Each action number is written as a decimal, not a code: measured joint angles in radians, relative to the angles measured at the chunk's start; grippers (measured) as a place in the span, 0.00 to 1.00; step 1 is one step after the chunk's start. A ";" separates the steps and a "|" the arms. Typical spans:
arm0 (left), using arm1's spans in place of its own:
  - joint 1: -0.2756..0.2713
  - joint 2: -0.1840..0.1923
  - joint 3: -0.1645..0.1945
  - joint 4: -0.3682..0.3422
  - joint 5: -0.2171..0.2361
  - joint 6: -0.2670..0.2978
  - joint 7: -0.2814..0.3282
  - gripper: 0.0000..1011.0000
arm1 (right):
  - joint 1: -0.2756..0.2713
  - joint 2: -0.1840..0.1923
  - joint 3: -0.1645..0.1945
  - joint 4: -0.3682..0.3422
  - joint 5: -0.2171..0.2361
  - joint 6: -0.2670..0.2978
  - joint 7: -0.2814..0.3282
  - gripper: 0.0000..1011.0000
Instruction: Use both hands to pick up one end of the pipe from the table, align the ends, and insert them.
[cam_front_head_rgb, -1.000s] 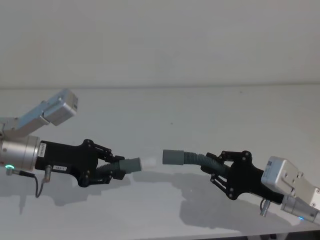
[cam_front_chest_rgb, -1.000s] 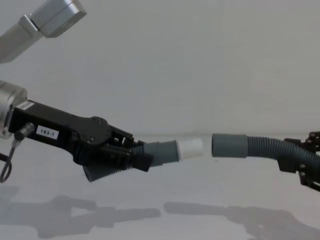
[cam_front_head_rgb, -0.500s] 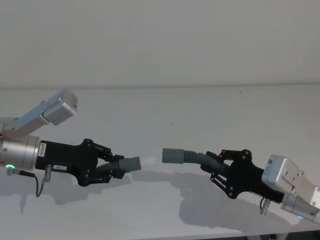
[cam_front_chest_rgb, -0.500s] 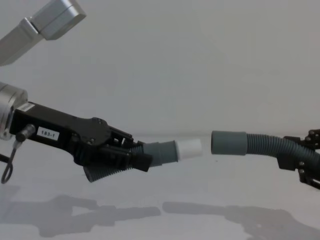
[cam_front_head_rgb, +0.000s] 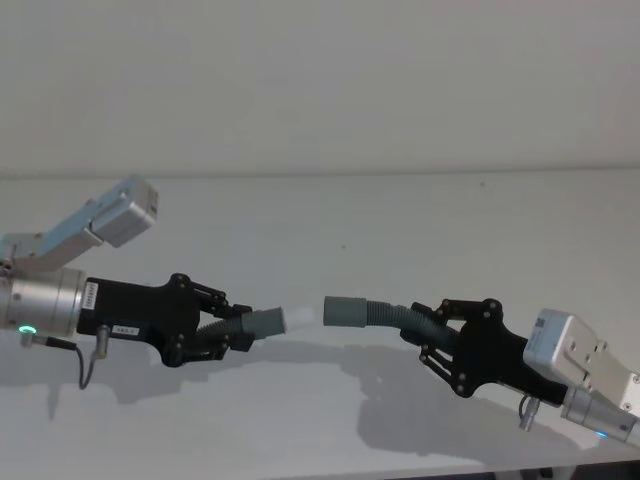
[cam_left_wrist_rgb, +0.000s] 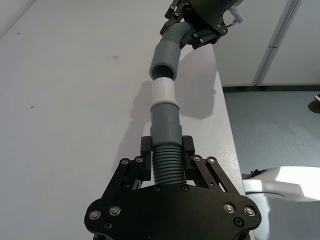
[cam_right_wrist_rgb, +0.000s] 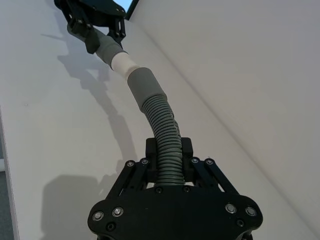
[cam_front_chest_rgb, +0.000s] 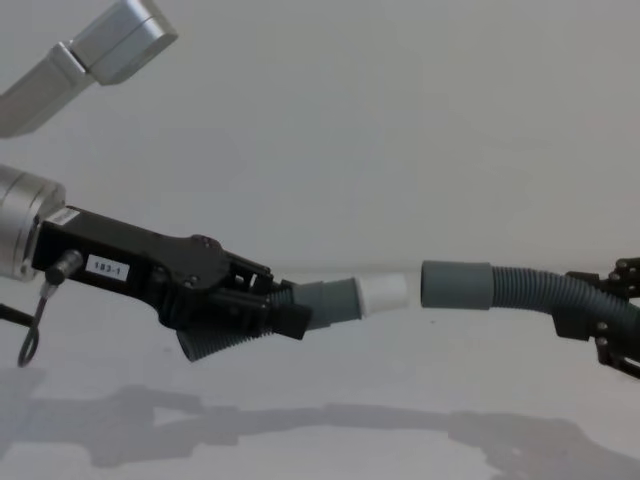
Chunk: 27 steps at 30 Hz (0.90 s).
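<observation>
Both pipe pieces are held above the white table (cam_front_head_rgb: 320, 220). My left gripper (cam_front_head_rgb: 235, 335) is shut on the ribbed part of one dark grey hose (cam_front_chest_rgb: 325, 303), whose white plug tip (cam_front_chest_rgb: 384, 292) points right. My right gripper (cam_front_head_rgb: 435, 338) is shut on the other ribbed hose (cam_front_chest_rgb: 530, 288), whose smooth grey cuff (cam_front_chest_rgb: 456, 285) points left. A small gap separates tip and cuff in the chest view. In the left wrist view the tip (cam_left_wrist_rgb: 162, 91) lines up with the cuff's open mouth (cam_left_wrist_rgb: 164, 70). From the right wrist, the cuff (cam_right_wrist_rgb: 145, 85) sits just behind the tip (cam_right_wrist_rgb: 122, 62).
The table's front edge (cam_front_head_rgb: 300, 472) runs just below both arms. A plain pale wall (cam_front_head_rgb: 320, 80) rises behind the table. In the left wrist view the table's side edge (cam_left_wrist_rgb: 225, 125) drops to a grey floor (cam_left_wrist_rgb: 280, 130).
My left arm has shifted a little to the right, and its hose tilts up slightly more. The gap between tip and cuff stays narrow. The right gripper has barely moved.
</observation>
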<state>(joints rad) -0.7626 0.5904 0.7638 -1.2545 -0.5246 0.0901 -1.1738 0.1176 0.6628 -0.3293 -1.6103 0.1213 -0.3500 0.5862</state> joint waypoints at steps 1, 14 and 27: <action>-0.001 -0.001 0.001 0.003 0.000 -0.001 0.000 0.32 | 0.000 0.000 0.000 0.000 0.000 0.000 0.000 0.25; -0.025 -0.025 0.017 0.042 -0.001 -0.020 -0.009 0.32 | 0.001 0.000 0.000 0.000 0.001 0.000 0.001 0.25; -0.040 -0.033 0.030 0.058 -0.005 -0.029 -0.012 0.32 | 0.001 0.000 0.000 0.000 0.001 0.000 0.001 0.25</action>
<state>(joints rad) -0.8029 0.5574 0.7937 -1.1968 -0.5293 0.0606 -1.1857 0.1182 0.6629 -0.3293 -1.6105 0.1225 -0.3500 0.5877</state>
